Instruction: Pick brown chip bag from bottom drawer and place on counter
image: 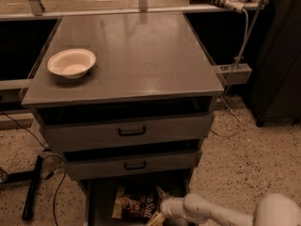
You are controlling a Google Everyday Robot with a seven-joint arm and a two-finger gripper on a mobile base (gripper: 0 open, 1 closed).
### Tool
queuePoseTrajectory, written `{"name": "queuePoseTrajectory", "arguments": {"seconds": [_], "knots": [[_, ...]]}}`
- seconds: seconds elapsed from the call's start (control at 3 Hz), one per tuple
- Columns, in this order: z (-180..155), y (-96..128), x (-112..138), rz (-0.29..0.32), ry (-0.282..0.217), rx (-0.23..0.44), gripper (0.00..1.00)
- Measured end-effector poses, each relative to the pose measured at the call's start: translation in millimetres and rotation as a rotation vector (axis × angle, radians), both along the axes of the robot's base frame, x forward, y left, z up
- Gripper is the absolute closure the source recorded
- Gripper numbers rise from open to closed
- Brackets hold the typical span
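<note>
One gripper (pixel 158 205): bottom centre of frame, low inside the bottom drawer (pixel 99 206), on a pale arm (pixel 211 213) reaching in from the lower right corner.
grip: jaws spread apart, one fingertip higher, one lower, nothing clenched.
brown chip bag (pixel 134 202): flat on the drawer floor, lower centre, lettering up, just left of the gripper; right edge at the gap between the jaws, contact too close to call.
drawer: open beneath two handled drawers (pixel 129 132), dark floor showing left of the bag.
counter (pixel 141 55): filling the upper middle, well above bag and gripper.
white bowl (pixel 71 63): on the counter, upper left.
</note>
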State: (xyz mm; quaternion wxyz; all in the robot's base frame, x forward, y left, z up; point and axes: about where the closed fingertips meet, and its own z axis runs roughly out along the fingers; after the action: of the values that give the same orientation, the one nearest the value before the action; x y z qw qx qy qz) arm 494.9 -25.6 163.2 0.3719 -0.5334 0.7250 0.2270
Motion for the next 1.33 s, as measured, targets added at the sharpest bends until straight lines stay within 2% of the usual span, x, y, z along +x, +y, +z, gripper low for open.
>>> {"name": "queuePoseTrajectory", "arguments": {"seconds": [0.33, 0.67, 1.0, 1.33], "knots": [[-20, 11, 1, -0.006, 0.029, -0.003, 0.00], [-36, 18, 0, -0.003, 0.045, -0.043, 0.00], [-37, 19, 1, -0.002, 0.044, -0.046, 0.18], [-37, 19, 1, -0.002, 0.044, -0.046, 0.42]]}}
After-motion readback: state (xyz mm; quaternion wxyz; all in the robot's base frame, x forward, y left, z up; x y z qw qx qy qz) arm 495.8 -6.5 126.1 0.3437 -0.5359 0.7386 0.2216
